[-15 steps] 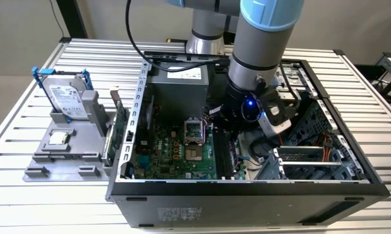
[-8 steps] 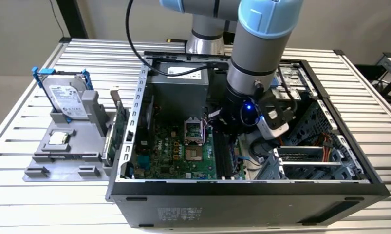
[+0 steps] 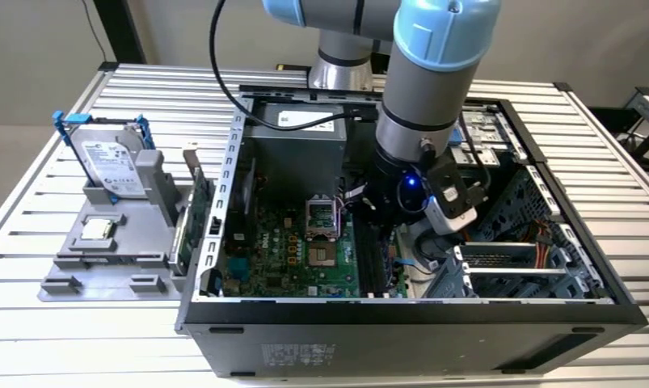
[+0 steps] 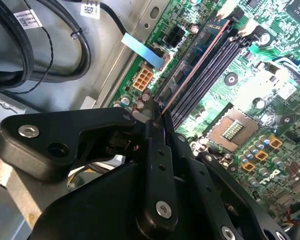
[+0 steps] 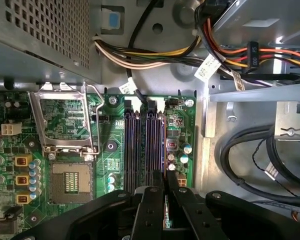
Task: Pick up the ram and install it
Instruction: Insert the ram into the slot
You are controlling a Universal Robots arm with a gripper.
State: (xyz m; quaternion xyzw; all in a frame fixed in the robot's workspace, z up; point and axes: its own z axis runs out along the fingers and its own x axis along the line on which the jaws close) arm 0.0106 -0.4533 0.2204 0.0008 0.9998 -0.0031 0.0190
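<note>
Tool point(image 4: 157, 122) fingers are drawn nearly together on the ram point(image 4: 192, 67), which shows in the second wrist view as a thin edge-on strip running from between the fingertips along the outermost of the black slots point(image 4: 210, 67) on the motherboard point(image 4: 250, 95). Whether the stick is already seated in that slot or just above it cannot be told. In the first wrist view the same fingers point(image 5: 151, 210) point down at the bank of slots point(image 5: 145, 145), and the ram itself is barely visible as a sliver between them point(image 5: 165, 220); this view adds the open processor socket point(image 5: 70, 182) with its raised metal frame beside the slots, plus bundled coloured cables point(image 5: 155, 52) leading from the power supply.

From the exterior view the arm point(image 3: 427, 105) reaches down into the open computer case point(image 3: 410, 311) lying on the slatted tabletop point(image 3: 44, 339), its wrist over the slots near the case's middle; the ram is hidden there behind the tool point(image 3: 381, 230). Toward the exterior view's left, close beside the case, a grey holder point(image 3: 114, 242) carries a silver hard drive point(image 3: 111, 166) with blue handles and a green expansion card point(image 3: 195, 218) standing on edge.
</note>
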